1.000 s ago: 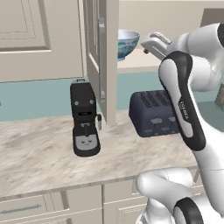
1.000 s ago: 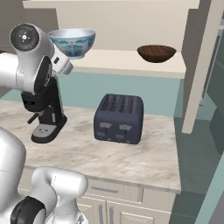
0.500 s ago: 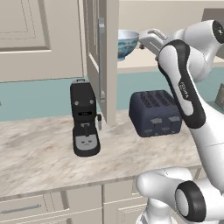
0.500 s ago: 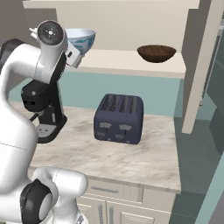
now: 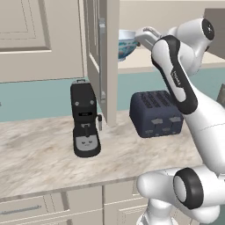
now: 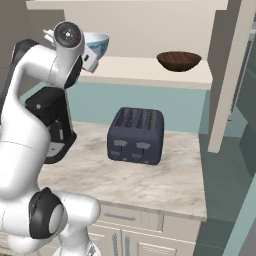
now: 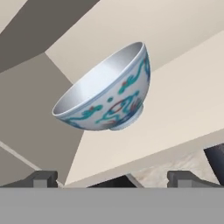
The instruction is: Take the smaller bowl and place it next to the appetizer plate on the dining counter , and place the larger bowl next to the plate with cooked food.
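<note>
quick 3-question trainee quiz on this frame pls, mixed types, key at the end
1. True or false: the gripper is shut on the white-and-blue bowl.
2. Which appliance stands on the counter more or less below the brown bowl? A coffee machine, B toaster, C kettle.
3. What do both bowls rest on?

Key: 1 false, the fingers stand wide apart, short of the bowl. 2 B, the toaster. 3 The open cabinet's shelf.
</note>
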Robot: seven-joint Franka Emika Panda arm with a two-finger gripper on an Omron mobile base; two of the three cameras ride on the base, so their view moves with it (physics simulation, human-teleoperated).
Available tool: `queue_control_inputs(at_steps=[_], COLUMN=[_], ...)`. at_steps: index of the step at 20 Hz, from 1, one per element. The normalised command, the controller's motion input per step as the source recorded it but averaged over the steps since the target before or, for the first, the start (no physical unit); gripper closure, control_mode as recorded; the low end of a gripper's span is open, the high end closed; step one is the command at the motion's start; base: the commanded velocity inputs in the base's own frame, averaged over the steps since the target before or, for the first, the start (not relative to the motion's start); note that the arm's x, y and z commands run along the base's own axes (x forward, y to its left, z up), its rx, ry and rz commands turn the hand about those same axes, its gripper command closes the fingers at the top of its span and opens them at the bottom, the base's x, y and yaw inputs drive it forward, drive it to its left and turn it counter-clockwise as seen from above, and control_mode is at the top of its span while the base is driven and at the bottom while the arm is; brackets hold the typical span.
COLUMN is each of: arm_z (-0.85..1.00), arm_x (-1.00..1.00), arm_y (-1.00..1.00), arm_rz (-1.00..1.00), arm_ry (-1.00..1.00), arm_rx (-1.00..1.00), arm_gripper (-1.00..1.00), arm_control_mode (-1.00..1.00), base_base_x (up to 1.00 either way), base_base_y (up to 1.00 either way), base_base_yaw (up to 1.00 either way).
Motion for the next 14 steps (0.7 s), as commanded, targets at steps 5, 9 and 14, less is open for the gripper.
queue_control_inputs(at_steps=[5, 9, 14], arm_z=[0.02, 0.00, 0.00], arm_x=[0.30, 0.30, 0.25], arm_y=[0.00, 0.00, 0.01], arm_rz=[0.00, -0.01, -0.02], arm_ry=[0.00, 0.00, 0.00], arm_rx=[0.00, 0.00, 0.00], arm_gripper=[-1.00, -1.00, -1.00], arm_control_mode=[-1.00, -1.00, -1.00], base_base_x=[0.00, 0.00, 0.00], base_base_y=[0.00, 0.00, 0.00], base_base_yaw=[0.00, 0.00, 0.00])
